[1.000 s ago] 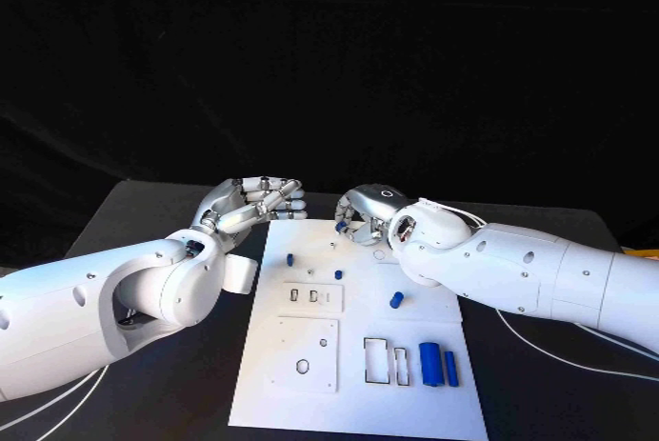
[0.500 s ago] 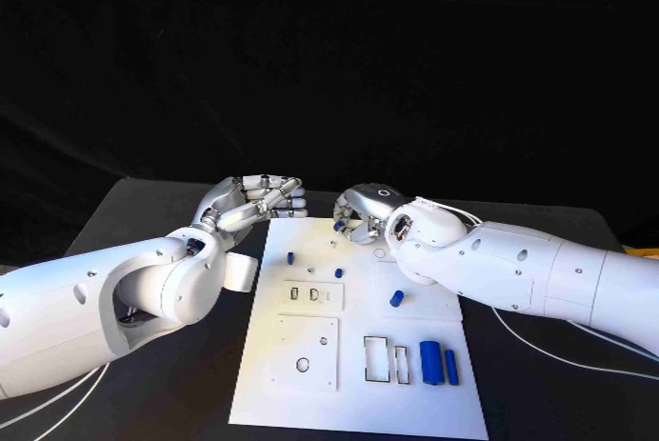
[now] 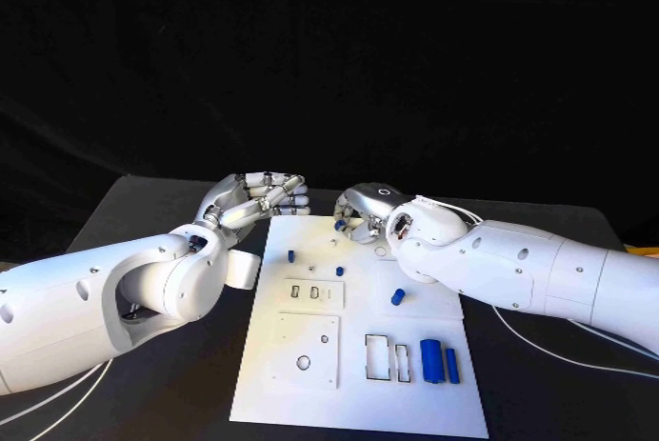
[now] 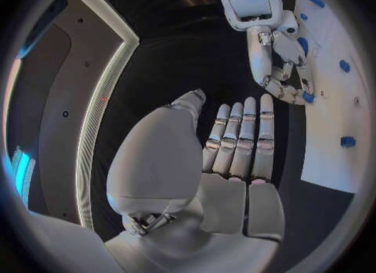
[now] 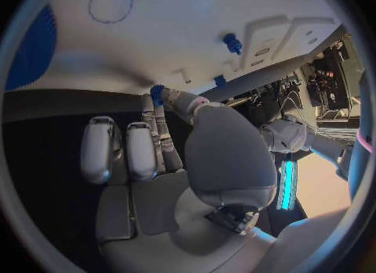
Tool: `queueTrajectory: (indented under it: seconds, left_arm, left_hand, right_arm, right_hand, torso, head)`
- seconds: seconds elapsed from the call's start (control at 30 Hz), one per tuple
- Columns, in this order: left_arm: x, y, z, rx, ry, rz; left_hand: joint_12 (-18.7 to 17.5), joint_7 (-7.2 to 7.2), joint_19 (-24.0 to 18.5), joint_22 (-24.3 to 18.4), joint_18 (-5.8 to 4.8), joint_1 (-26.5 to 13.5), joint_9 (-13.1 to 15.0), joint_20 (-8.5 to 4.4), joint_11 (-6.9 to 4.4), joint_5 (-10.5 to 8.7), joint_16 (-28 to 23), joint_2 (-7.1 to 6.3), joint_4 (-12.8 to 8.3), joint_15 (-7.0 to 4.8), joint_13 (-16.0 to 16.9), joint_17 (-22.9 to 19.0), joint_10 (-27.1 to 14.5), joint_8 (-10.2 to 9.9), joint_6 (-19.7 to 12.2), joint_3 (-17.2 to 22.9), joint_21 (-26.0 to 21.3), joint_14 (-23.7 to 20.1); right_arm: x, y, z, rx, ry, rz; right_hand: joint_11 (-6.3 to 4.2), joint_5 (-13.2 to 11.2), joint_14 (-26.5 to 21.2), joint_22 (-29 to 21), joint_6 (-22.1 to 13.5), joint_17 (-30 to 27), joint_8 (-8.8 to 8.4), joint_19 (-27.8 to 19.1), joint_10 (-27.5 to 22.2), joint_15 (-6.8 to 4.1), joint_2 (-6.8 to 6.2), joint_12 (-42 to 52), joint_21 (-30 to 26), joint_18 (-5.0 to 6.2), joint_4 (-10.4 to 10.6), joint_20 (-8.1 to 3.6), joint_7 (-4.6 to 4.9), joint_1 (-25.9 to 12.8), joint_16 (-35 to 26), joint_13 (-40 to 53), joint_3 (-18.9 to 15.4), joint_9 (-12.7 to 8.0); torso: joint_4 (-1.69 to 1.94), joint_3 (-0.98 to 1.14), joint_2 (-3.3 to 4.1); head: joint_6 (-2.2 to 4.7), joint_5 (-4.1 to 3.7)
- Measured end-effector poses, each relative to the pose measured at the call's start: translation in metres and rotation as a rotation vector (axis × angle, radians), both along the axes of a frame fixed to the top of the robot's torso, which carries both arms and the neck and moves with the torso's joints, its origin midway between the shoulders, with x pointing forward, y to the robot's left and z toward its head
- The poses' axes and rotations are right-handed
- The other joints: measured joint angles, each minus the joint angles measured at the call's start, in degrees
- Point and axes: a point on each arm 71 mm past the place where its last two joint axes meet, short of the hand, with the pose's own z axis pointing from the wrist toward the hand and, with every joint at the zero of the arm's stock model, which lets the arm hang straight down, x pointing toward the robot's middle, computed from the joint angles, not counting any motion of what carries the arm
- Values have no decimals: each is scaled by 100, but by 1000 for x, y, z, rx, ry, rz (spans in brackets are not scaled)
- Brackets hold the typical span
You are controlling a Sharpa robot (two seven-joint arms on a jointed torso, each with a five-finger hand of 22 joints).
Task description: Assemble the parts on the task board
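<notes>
Head view: right hand [image 3: 360, 210] pinches small blue part [image 3: 341, 226] over flat white task board [image 3: 360, 365].

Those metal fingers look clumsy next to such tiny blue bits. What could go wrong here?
The right hand pinches a small blue piece at its fingertips by the white board's far edge; it might slip out. Its forearm hangs over a loose blue peg and could knock it.
</notes>
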Motion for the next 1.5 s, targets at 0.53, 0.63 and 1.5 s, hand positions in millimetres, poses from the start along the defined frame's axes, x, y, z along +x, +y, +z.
queueTrajectory:
  seconds: [0.53, 0.63, 1.5]
  left_arm:
    - [4, 7, -1, 5, 2, 21]
    - [5, 9, -1, 5, 3, 25]
    - [6, 10, -2, 1, 7, 23]
  left_hand:
    - [-28, 0, -16, -5, -1, 0, -5, 15, 0, 0, 0, 0, 0, 20, 0, 0, 0, -30, 0, 0, 0, -21]
    - [-28, 0, -16, -6, -1, 0, -5, 15, 0, 0, 0, 0, 0, 21, 0, 0, 0, -31, 0, 0, 0, -21]
    - [-28, 0, -15, -10, -2, 0, -4, 14, 0, 0, 0, 0, 0, 20, 0, 0, 0, -31, 1, 0, 0, -20]
  right_arm:
    - [-10, -32, 4, 33, -9, -23]
    - [-15, -54, 11, 49, -6, -47]
    - [-13, -139, 12, 116, 218, -243]
  right_hand:
    - [134, 12, -273, -899, -898, -855, -688, -601, -941, 140, -298, 310, -783, 138, 200, 139, 30, 19, -351, -166, -872, -157]
    - [107, 77, -118, -519, -609, -596, -602, -319, -541, 116, -291, 552, -533, 138, 224, 97, 151, 26, -186, -122, -893, -136]
    - [-50, 507, 8, 561, -948, 1500, 52, 422, 874, -34, -399, 5996, 301, -133, 998, 4, 121, 223, 1073, 5459, -1875, 39]
  torso:
    - [-8, 7, -11]
    - [-25, 13, -23]
    - [-96, 47, -68]
  head:
    - [60, 4]
    - [71, -2]
    - [41, -112]
